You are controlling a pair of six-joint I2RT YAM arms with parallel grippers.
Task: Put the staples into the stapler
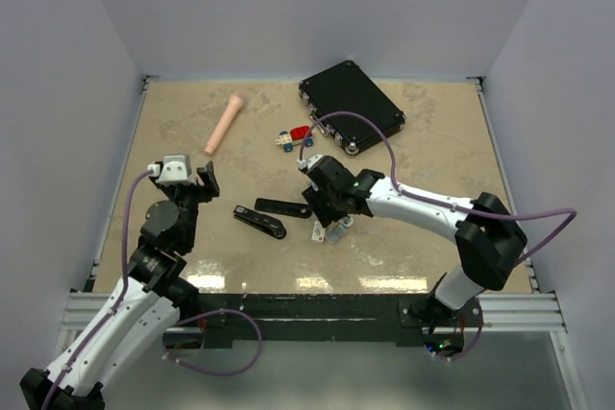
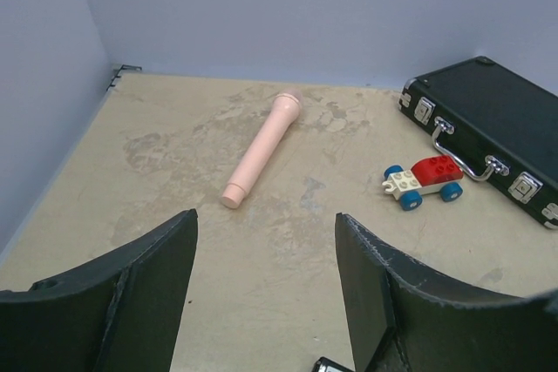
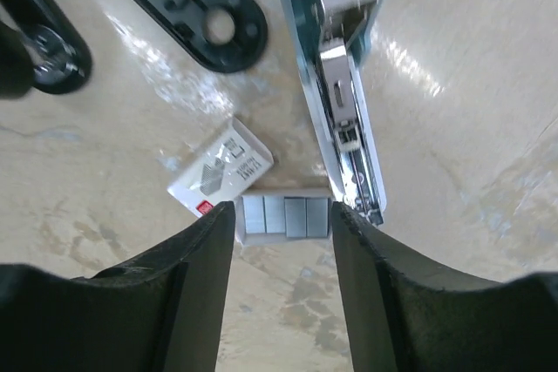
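Silvery-grey staples (image 3: 285,216) lie flat on the beige table (image 1: 432,160), in its near half and just right of centre. The strip's long axis runs straight across from one finger of the right gripper (image 3: 283,224) to the other, so each end points at a finger. Its left end touches a small white box (image 3: 221,170) and its right end sits against the near tip of the stapler (image 3: 344,128). The stapler's open metal channel stretches away from the gripper, so the strip lies crosswise to the channel, not in line with it.

The right gripper's fingers (image 3: 200,259) straddle the strip closely, one at each end. From the wrist view I cannot tell whether they are actually pressing on it or only framing it.

Two long black pieces (image 1: 259,221) lie just left of the box.

Off to the left, the left gripper (image 2: 266,219) hangs above bare table with its fingers spread wide and nothing between them. Beyond it, toward the far side, lie a pink tube (image 2: 261,147), a small toy car (image 2: 423,182) and a black case (image 2: 488,119).
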